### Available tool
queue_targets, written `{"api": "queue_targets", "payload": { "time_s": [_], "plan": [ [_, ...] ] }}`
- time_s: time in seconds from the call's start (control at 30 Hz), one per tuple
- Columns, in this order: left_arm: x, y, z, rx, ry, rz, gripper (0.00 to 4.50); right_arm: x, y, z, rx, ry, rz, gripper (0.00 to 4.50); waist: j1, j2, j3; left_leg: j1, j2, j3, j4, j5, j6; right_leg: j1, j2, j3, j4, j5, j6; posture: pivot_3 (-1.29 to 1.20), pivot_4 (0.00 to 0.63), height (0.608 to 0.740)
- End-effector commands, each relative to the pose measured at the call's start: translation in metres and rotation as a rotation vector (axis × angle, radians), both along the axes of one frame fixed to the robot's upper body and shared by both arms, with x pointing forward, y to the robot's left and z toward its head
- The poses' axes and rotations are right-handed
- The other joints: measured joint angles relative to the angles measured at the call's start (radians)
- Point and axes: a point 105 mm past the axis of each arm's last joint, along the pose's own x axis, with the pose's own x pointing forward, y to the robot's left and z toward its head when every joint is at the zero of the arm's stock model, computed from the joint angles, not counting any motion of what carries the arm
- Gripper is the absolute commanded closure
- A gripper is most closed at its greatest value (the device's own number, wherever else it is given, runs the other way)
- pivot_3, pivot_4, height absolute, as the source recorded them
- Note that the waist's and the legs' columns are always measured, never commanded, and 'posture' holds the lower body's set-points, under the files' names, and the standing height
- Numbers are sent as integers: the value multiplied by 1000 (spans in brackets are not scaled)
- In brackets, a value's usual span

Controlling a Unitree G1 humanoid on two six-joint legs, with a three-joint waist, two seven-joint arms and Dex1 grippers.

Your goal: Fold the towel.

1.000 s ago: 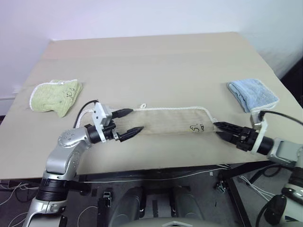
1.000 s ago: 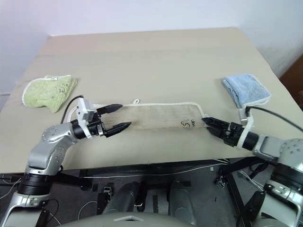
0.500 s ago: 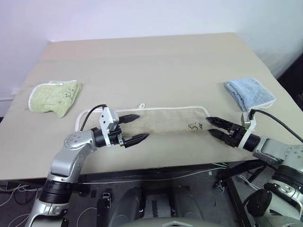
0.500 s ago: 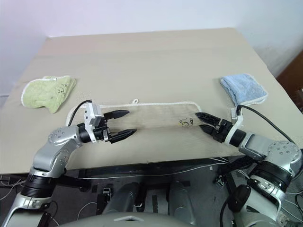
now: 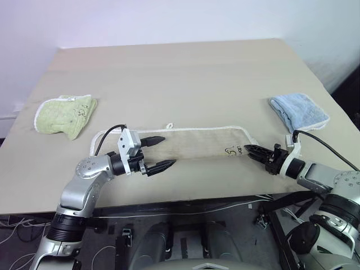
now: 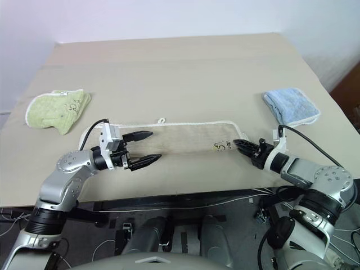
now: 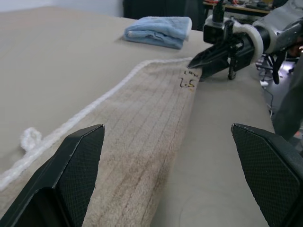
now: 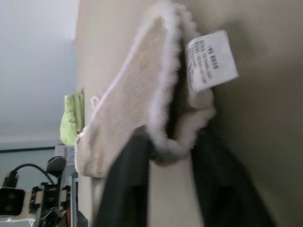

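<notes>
The towel (image 5: 194,143), a long beige strip with white corded edging and a small dark mark near its right end, lies flat across the near part of the table (image 5: 185,79). My left gripper (image 5: 167,151) hovers open over its left part, one finger on each side of the strip's width; in the left wrist view the towel (image 7: 142,127) runs away between the two fingers. My right gripper (image 5: 251,150) is shut on the towel's right end. In the right wrist view the two dark fingers (image 8: 125,184) pinch the fluffy white edge (image 8: 175,137) beside a white label.
A small folded green towel (image 5: 64,115) lies at the table's left. A small folded blue towel (image 5: 298,111) lies at the right, just beyond my right arm. The table's front edge runs close below both grippers, with cables beneath it.
My right gripper was open at the towel's right end and has closed on it. The left gripper has stayed open over the towel's left part.
</notes>
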Motion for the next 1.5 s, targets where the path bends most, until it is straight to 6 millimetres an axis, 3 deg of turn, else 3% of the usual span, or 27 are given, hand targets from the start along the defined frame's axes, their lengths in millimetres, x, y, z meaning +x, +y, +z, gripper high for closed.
{"api": "queue_targets", "payload": {
  "time_s": [0.03, 0.27, 0.47, 0.6, 0.87, 1.13, 1.37, 1.5],
  "plan": [
    [-1, -2, 6, -4, -39, -15, 0, 5, -1, 8, 33, -39, -21, 4477, 0, 0, 0, 0, 0, 0, 0, 0, 0, 1, 0, 0, 0, 0, 0, 0, 150, 740],
    [1, 3, 5, 9, -42, -8, 0, -11, -15, 0, 24, -7, -36, 4477, 5, 0, 0, 0, 0, 0, -1, 0, 0, 0, 0, -1, 0, 0, 0, 0, 150, 740],
    [3, 4, 8, 3, -43, -6, 0, -27, -50, 14, -58, -43, -74, 4477, 33, 1, 0, -2, -1, 0, -1, -2, 3, 0, -2, -1, -4, 0, 0, 0, 150, 740],
    [6, 0, 8, -3, -47, -12, 0, -23, -62, 25, -140, -76, -70, 4477, 27, 1, 0, -3, -1, 0, -1, -3, 4, 0, -2, -1, -6, 0, 0, 0, 150, 740],
    [12, 0, 10, -4, -61, 1, 0, -9, -28, 65, -411, -280, 156, 4477, 6, 2, 0, -3, 0, 0, -2, -2, 5, -1, -1, -1, -5, -1, 2, 0, 150, 740],
    [11, 0, 10, -10, -60, 29, 0, -18, 32, 98, -538, -552, 466, 4477, 9, 2, 0, -6, 0, 0, -2, -3, 5, -3, -2, -2, -7, -1, 2, 0, 150, 740],
    [9, 1, 8, -2, -63, 36, 0, -8, 77, 90, -566, -627, 619, 4477, 8, 2, 0, -8, 0, 0, -2, -4, 3, -5, -2, -2, -7, -1, 2, 0, 150, 740],
    [8, 0, 8, 3, -69, 36, 0, -1, 94, 70, -590, -615, 688, 4477, 11, 2, 0, -9, 0, 0, -2, -4, 3, -6, -2, -2, -7, -1, 2, 0, 150, 740]
  ]
}}
